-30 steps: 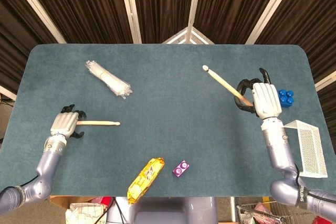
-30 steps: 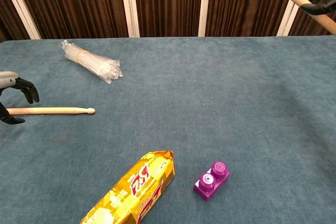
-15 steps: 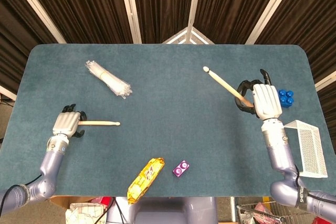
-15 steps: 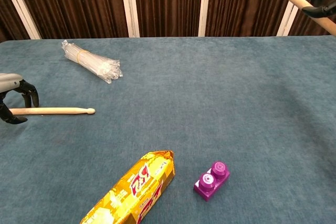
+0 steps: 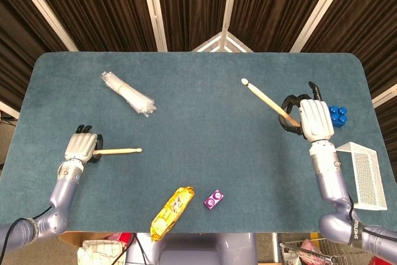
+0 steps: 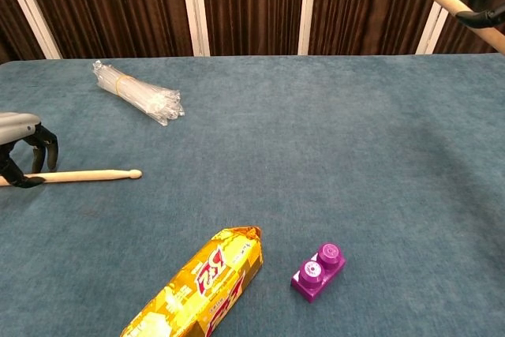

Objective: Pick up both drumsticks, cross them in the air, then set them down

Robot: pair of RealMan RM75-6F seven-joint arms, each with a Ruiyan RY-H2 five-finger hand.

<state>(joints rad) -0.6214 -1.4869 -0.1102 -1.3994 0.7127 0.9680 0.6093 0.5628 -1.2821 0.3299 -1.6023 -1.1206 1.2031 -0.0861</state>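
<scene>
My right hand [image 5: 315, 120] grips one drumstick [image 5: 267, 98] aloft, tip toward centre; my left hand [image 5: 81, 147] curls around the butt of the other drumstick [image 5: 118, 151], which lies on the table [image 5: 205, 122]; a loose grip could let it swing or slip as I lift; the open middle gives room to cross, clear of the straw bundle [image 5: 128, 93] and snack pack [image 5: 172, 213].

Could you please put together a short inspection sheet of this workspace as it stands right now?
Surface: blue-green table, carpet-like top.
Job's things: left drumstick lies on the table; right drumstick is lifted clear.
Clutter: clear wrapped bundle, yellow snack packet, purple brick, blue brick, white basket.
Hands: left hand is around its stick's butt; right hand grips its stick.
Cables: black ones along both arms.
Surroundings: dark curtains.
</scene>
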